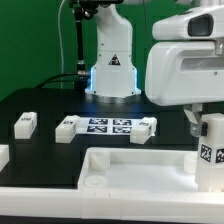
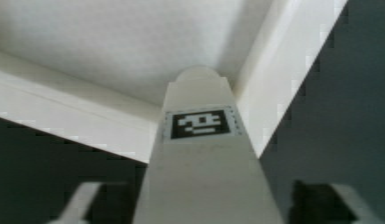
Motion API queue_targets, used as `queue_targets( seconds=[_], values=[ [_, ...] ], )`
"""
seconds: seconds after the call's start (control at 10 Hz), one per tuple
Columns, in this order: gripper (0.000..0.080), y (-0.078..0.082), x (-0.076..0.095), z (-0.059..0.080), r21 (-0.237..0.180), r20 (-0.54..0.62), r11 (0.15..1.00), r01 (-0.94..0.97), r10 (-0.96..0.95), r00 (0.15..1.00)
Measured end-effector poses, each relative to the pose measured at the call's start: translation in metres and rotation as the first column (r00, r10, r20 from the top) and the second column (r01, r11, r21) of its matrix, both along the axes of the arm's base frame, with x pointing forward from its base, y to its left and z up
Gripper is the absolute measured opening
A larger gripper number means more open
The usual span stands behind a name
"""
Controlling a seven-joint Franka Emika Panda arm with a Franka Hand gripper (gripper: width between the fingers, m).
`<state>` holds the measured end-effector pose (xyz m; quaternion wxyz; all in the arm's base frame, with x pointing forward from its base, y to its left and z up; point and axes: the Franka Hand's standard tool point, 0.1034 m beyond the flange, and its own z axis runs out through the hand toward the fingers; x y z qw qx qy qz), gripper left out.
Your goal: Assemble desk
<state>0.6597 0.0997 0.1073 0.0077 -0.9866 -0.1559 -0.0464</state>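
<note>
The desk's white rimmed panel [image 1: 128, 168] lies at the front of the black table. A white square leg [image 1: 211, 152] with a black-and-white tag stands upright at the panel's corner on the exterior view's right. My gripper [image 1: 207, 126] is over the leg's top. In the wrist view the leg [image 2: 207, 150] runs between my two fingers [image 2: 79, 202], and a dark gap shows on each side of it. The gripper [image 2: 207, 205] is open around the leg. The panel's rimmed corner [image 2: 118, 100] lies beyond the leg. I cannot tell whether the leg's foot sits in a socket.
The marker board [image 1: 110, 125] lies mid-table. Loose white legs lie beside it [image 1: 66, 128], [image 1: 146, 127] and farther towards the exterior view's left [image 1: 25, 123]. The arm's base [image 1: 110, 65] stands at the back, with a green wall behind it.
</note>
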Motion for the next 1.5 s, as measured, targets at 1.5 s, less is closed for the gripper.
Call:
queue_targets(
  seconds=[1.5],
  values=[
    [0.0298,-0.029,-0.002,0.000,0.042,-0.041,0.614,0.788,-0.787,0.616]
  ],
)
